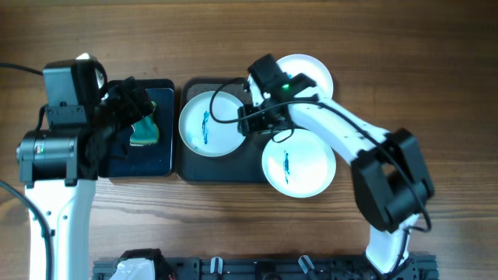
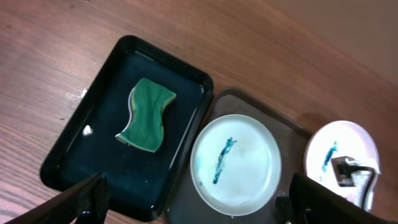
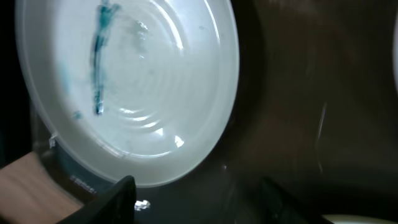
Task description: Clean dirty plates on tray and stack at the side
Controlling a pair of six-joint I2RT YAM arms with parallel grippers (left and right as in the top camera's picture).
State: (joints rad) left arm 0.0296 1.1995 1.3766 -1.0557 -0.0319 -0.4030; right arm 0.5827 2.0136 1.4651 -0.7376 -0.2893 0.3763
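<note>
The dark tray [image 1: 233, 167] lies at the table's centre. One streaked white plate [image 1: 210, 124] sits on its left half. A second streaked plate [image 1: 298, 165] overhangs its front right corner. A third plate [image 1: 315, 70] lies at the back right, partly under my right arm. My right gripper [image 1: 247, 117] is open and empty, low over the tray's bare floor [image 3: 298, 112] beside the left plate [image 3: 130, 81]; its jaws [image 3: 202, 202] hold nothing. My left gripper [image 1: 128, 113] is open [image 2: 199, 208] above the small tray, and sees the left plate [image 2: 235, 163] and the third plate [image 2: 341, 158].
A smaller glossy black tray [image 1: 159, 159] lies left of the dark tray and holds a green sponge [image 1: 145, 131], also seen in the left wrist view [image 2: 146, 115]. Bare wood table surrounds both trays. The arm bases stand along the front edge.
</note>
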